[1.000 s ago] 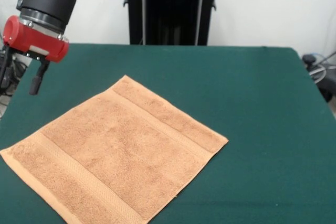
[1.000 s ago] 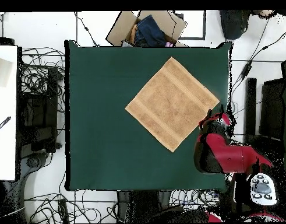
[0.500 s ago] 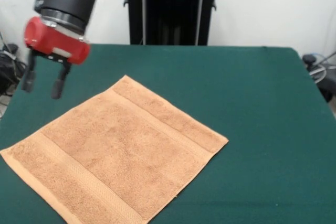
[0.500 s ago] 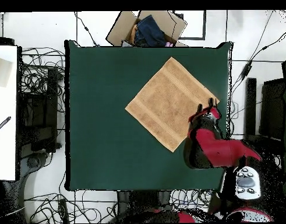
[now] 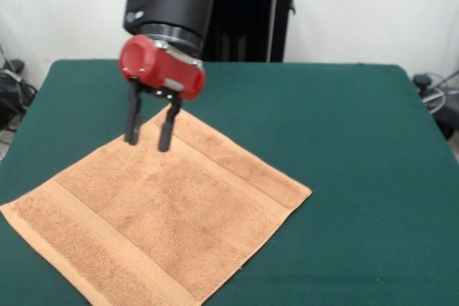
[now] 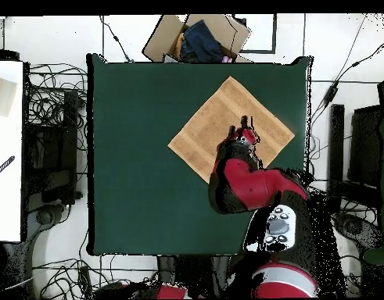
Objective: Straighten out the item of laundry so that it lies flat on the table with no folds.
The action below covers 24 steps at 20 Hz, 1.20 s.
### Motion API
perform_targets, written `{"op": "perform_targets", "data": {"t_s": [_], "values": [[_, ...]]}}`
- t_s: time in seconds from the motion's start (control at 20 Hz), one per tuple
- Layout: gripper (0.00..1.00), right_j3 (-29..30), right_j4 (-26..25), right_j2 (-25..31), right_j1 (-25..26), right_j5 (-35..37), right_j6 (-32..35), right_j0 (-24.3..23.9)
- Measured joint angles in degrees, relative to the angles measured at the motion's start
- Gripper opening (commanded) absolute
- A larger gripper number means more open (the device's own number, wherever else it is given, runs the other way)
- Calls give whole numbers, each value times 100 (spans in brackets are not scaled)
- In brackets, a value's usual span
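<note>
Front view, left to right. Towel (image 5: 161, 209) lies spread on the green bench (image 5: 358, 141), turned diamond-wise to the bench edges. Its left corner sits close to the bench's left edge; its lowest part runs off the bottom of the picture. Right corner points toward the middle of the bench, far corner toward the far edge. Surface reads flat, no folds showing. One woven band runs parallel to the near-left hem, a second parallel to the far-right hem.

Claw (image 5: 148, 140) hangs over the towel's far corner area, at the end of the red and black arm (image 5: 172, 12) coming down from above. Two dark fingers (image 5: 132, 121) point down at a slant, spread apart with a plain gap between them, nothing held. Tips are well clear of the cloth, not touching it. Right half of the bench carries nothing but felt.

Overhead view. Towel (image 6: 218, 117) sits in the quadrant of the bench toward the picture's upper right, wholly on the bench. Claw (image 6: 246, 123) shows over the towel's middle-right part, arm (image 6: 249, 183) reaching in from below and covering the towel's lower corner. A cardboard box (image 6: 196, 35) sits off the bench beyond its upper edge.
</note>
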Motion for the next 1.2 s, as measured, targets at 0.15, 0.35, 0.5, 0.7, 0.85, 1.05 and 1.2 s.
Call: {"op": "perform_targets", "data": {"t_s": [0.15, 0.35, 0.5, 0.7, 0.85, 1.05, 1.2], "values": [[100, 6, 22, 51, -85, 194, 0, 40], [100, 73, 22, 251, -307, 571, 0, -172], [100, 177, 22, 464, -469, 824, 0, -445], [100, 327, 21, 723, -639, 1105, 0, -801], [100, 417, 21, 914, -748, 1322, 0, -1040], [100, 470, 25, 1011, -814, 1403, 0, -1107], [100, 482, 38, 1083, -837, 1404, 0, -1107]]}}
